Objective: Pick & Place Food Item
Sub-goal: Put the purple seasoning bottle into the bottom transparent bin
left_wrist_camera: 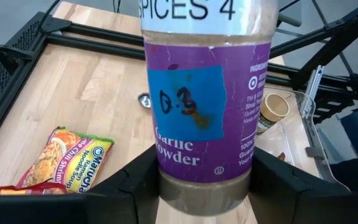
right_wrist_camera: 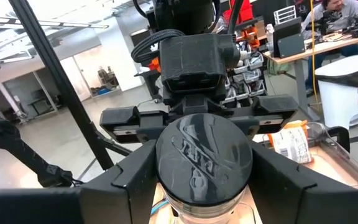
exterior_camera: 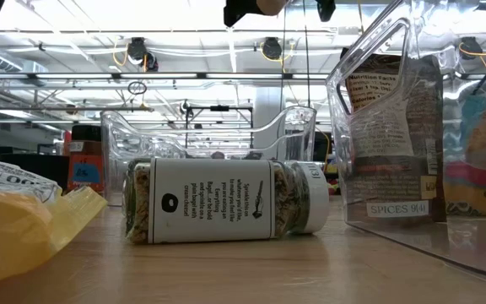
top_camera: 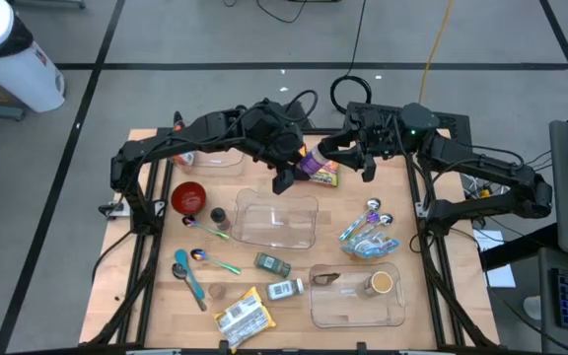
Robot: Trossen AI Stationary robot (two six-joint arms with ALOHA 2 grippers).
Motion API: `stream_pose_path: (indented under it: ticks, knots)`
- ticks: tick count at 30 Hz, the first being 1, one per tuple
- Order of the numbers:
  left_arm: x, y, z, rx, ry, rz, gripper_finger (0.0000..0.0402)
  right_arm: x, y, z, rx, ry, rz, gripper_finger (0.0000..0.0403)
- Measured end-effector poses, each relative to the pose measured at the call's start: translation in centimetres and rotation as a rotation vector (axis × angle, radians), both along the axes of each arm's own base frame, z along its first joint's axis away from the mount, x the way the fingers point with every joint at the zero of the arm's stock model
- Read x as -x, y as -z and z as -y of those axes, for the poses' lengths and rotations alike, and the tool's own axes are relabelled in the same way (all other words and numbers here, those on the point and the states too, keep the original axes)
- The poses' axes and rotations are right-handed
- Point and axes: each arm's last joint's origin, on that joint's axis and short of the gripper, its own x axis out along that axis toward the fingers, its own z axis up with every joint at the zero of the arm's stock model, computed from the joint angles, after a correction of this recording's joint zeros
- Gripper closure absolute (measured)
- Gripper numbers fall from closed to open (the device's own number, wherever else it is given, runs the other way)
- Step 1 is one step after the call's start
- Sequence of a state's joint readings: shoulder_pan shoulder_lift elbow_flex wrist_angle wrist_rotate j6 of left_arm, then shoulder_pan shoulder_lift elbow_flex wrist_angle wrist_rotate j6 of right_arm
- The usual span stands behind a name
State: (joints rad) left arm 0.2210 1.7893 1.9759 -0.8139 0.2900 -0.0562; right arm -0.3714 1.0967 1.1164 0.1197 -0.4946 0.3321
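A garlic powder jar [top_camera: 316,164] with a purple label and a black lid hangs above the table's far middle, between my two arms. My left gripper [top_camera: 292,174] comes at it from the left and is opening to let go of its bottom end. Opposite it, my right gripper [top_camera: 348,158] comes from the right and is shut on the lid end. In the left wrist view the jar [left_wrist_camera: 207,93] runs away from the fingers, with a white "SPICES 4" label near its lid. In the right wrist view the lid [right_wrist_camera: 205,155] faces the camera. My left gripper [left_wrist_camera: 204,183] still has the jar's bottom end [left_wrist_camera: 204,186] between its two fingers, one on each side. The fingers slant down from the table's left and lie along the jar. The jar is lifted clear of the table. My right gripper [right_wrist_camera: 205,171] has the black lid [right_wrist_camera: 166,165] between its two fingers, one on each side of its rim. The fingers come about level from the table's right, along the jar's length. The lid end points toward this wrist.
A ramen packet [top_camera: 327,178] lies under the jar. A clear bin [top_camera: 276,219] stands mid-table and another [top_camera: 358,294] at the near right. A red bowl [top_camera: 188,197], spoons [top_camera: 190,276], measuring spoons [top_camera: 368,232], two lying spice jars [top_camera: 279,276] and a yellow packet [top_camera: 243,316] are spread about.
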Motion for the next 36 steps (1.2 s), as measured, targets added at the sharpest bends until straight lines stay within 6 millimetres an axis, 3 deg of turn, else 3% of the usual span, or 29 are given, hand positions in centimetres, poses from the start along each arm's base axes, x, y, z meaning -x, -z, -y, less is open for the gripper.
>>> stream_pose_path:
  ticks: [13,22,36]
  knots:
    - [-0.1,-0.5,0.3,0.015,0.024,0.050,0.0162,1.6,-0.8,-0.5,0.035,0.004,0.021,0.0205]
    - [1.3,-3.2,0.3,0.008,0.046,0.187,0.0154,3.5,-1.7,-1.2,0.048,0.029,0.042,0.0206]
    - [0.8,-3.2,0.3,-0.029,0.064,0.215,0.0167,2.9,-1.6,-1.1,0.039,0.046,0.040,0.0206]
